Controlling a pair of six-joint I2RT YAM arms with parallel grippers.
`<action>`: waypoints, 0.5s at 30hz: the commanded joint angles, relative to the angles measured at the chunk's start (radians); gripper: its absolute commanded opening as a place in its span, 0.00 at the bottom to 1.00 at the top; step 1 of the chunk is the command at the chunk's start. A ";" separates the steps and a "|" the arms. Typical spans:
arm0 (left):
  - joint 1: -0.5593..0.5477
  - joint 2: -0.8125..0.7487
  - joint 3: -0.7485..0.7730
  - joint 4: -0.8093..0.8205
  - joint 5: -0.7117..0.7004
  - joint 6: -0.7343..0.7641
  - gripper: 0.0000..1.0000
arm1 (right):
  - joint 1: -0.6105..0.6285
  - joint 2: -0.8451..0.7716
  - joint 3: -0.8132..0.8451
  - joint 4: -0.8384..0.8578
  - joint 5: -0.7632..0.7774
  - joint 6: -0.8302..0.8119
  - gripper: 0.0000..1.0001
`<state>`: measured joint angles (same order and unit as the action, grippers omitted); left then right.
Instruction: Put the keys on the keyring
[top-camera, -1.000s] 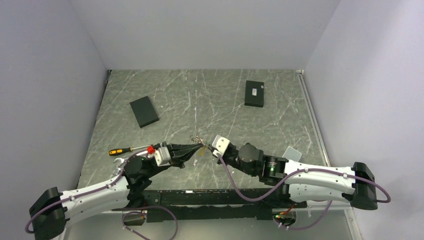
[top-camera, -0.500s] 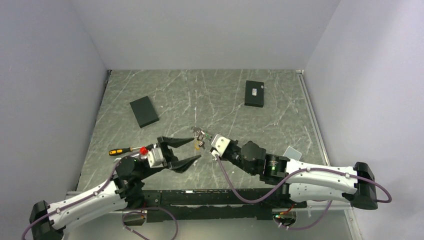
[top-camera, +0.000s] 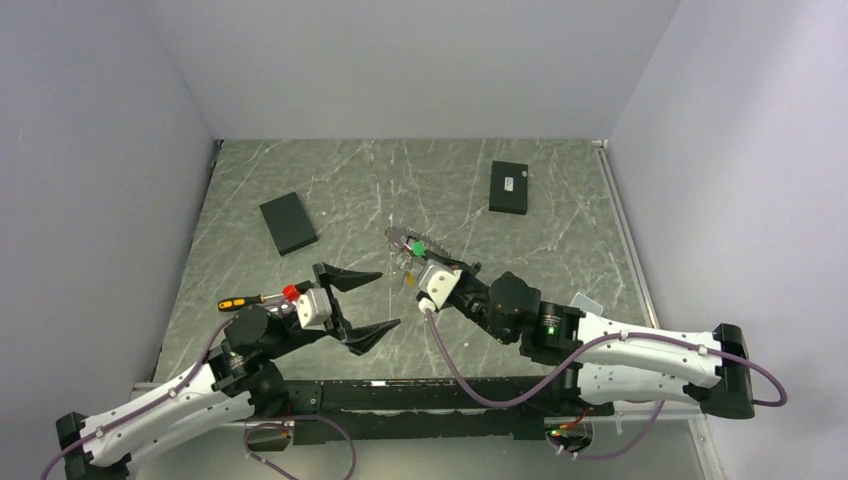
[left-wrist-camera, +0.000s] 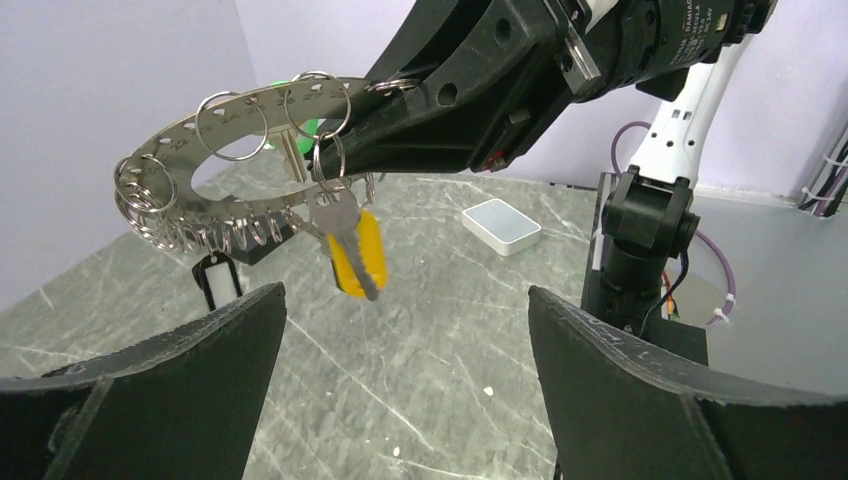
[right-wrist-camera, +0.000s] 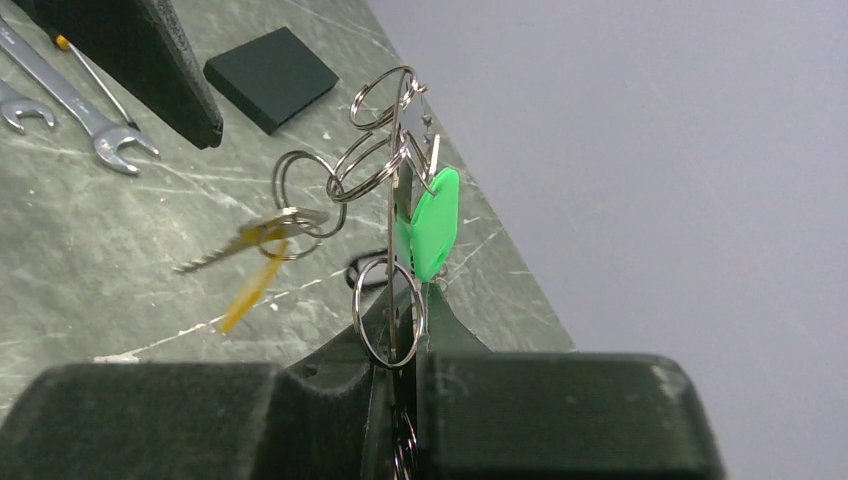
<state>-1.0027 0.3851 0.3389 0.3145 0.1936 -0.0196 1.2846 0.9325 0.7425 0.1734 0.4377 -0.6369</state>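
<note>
The keyring (left-wrist-camera: 175, 185) is a flat silver hoop strung with many small split rings, held up off the table. My right gripper (right-wrist-camera: 415, 305) is shut on its edge; the same gripper (top-camera: 420, 264) shows in the top view at the table's middle. From the keyring (right-wrist-camera: 395, 220) hang a silver key (left-wrist-camera: 338, 215), a key with a yellow head (left-wrist-camera: 358, 255), a green tag (right-wrist-camera: 435, 220) and a black oval tag (left-wrist-camera: 215, 280). My left gripper (left-wrist-camera: 405, 300) is wide open and empty, just below and short of the hanging keys; in the top view it (top-camera: 390, 298) sits left of the keyring (top-camera: 408, 243).
An orange-handled screwdriver (top-camera: 245, 302) and a silver wrench (right-wrist-camera: 80, 110) lie on the table by my left arm. Two black blocks (top-camera: 288, 222) (top-camera: 509, 187) lie farther back. A small white box (top-camera: 583, 305) sits at the right. Grey walls close the table in.
My left gripper went from shut at the keyring to wide open and drew back only a little to the left. The yellow-headed key now hangs free. My right gripper carried the keyring farther from the bases.
</note>
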 joint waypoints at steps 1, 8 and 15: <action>-0.002 -0.001 0.074 -0.074 -0.022 0.007 0.94 | 0.007 0.006 0.053 0.055 0.040 -0.066 0.00; -0.002 0.033 0.275 -0.414 -0.326 -0.036 0.98 | -0.021 -0.008 0.020 0.131 0.013 0.089 0.00; -0.002 0.009 0.463 -0.792 -0.567 -0.019 1.00 | -0.137 0.116 0.095 0.035 0.185 0.084 0.00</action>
<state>-1.0027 0.4267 0.7425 -0.2424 -0.1932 -0.0479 1.1767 0.9791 0.7521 0.1867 0.4843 -0.5335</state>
